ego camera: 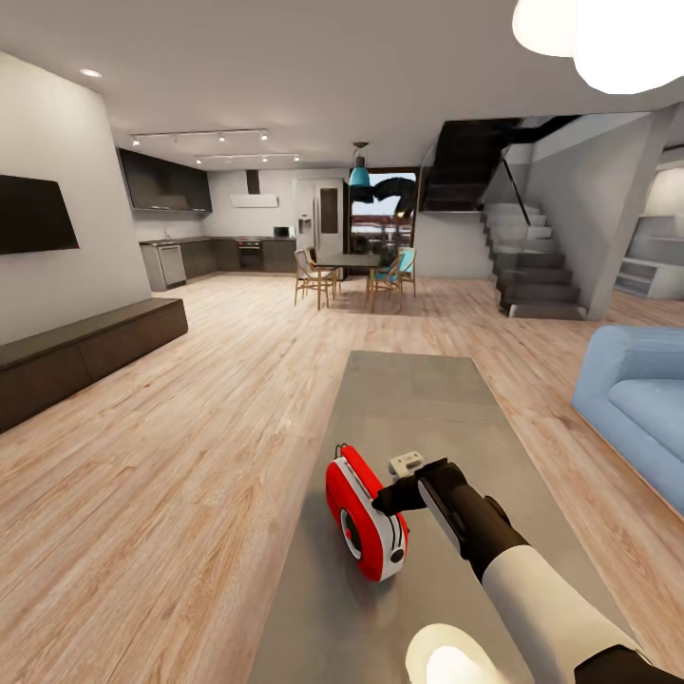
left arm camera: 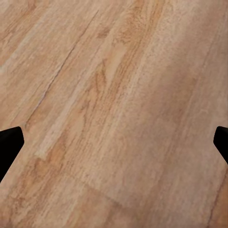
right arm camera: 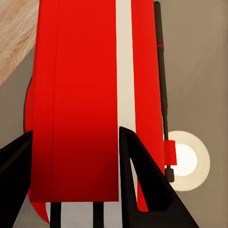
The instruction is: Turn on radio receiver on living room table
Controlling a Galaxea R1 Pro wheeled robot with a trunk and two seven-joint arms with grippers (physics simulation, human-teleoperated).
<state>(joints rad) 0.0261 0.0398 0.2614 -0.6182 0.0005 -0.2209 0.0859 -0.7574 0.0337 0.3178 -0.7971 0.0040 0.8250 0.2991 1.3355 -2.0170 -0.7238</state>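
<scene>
The right hand [ego camera: 404,494] straddles the red radio [ego camera: 364,518] near the table [ego camera: 418,399] edge (fingers wide, not clamped), so a hard push could topple it.

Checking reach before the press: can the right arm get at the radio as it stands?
Probably yes. The right claw is already against the radio receiver on the table; in the right wrist view its fingers overlap the red body, nothing between.

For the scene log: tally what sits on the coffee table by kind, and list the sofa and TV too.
Radio receiver: 1
On the table: 1
Blue sofa: 1
Wall TV: 1
Total: 3
</scene>
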